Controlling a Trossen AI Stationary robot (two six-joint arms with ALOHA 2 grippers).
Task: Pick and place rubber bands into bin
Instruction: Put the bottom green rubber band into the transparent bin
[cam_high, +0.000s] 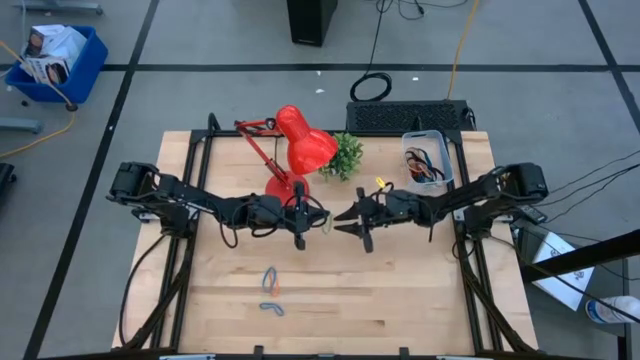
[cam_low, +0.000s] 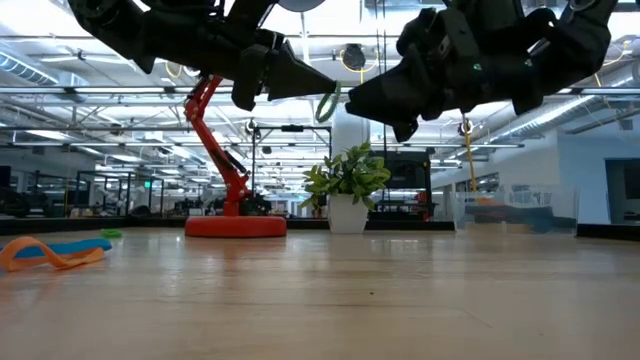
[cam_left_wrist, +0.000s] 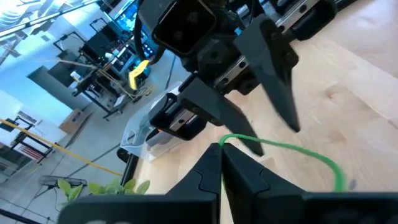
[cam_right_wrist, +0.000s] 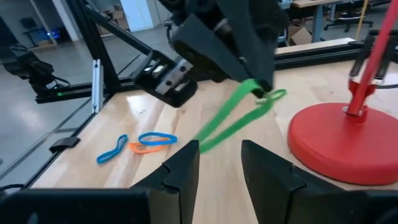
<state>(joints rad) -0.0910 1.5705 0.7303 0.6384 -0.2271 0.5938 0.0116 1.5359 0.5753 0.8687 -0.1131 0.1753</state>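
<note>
Step in hand, as I judge it: a mid-air handover of one green rubber band (cam_right_wrist: 239, 115) from my left gripper (cam_left_wrist: 221, 155) to my right gripper (cam_right_wrist: 219, 163), both raised above the middle of the table (cam_high: 400, 300).

State of the tools:
- My left gripper is pressed together on one end of the green rubber band. The band runs out from between its fingertips toward my right gripper.
- My right gripper stands spread, fingers apart, tips facing the left gripper. The free end of the band lies just ahead of the gap between its fingers; I cannot tell whether it touches either finger.

Next move, in my judgement: advance my right gripper until the band sits between its fingers, press them together, and only then part the left gripper. After that, carry the band to the bin (cam_high: 427, 158), which stands behind and outboard of my right gripper, near the table's far edge.

Appearance of the task's things: the green rubber band is a thin loop, pulled long and narrow. Two blue rubber bands (cam_right_wrist: 134, 144) and an orange one (cam_right_wrist: 142, 148) lie flat on the table, well beyond my right gripper. The bin already holds several bands.
</note>
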